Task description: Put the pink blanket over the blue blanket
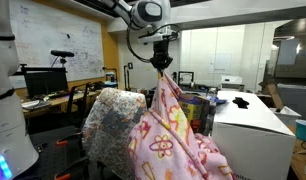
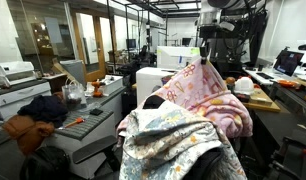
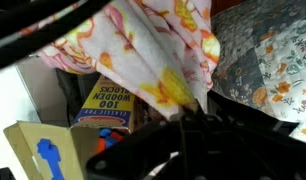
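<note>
The pink blanket with yellow and pink flowers hangs from my gripper, which is shut on its top corner and holds it up high. It drapes down beside the blue blanket, a grey-blue speckled blanket that lies over a chair. In an exterior view the pink blanket rises behind the blue blanket, lifted by the gripper. In the wrist view the pink blanket stretches away from the dark jaws, and the blue blanket lies to the right.
A white cabinet stands beside the blankets. A box labelled wooden blocks and a cardboard box lie below the gripper. Desks with monitors and a cluttered white bench surround the chair.
</note>
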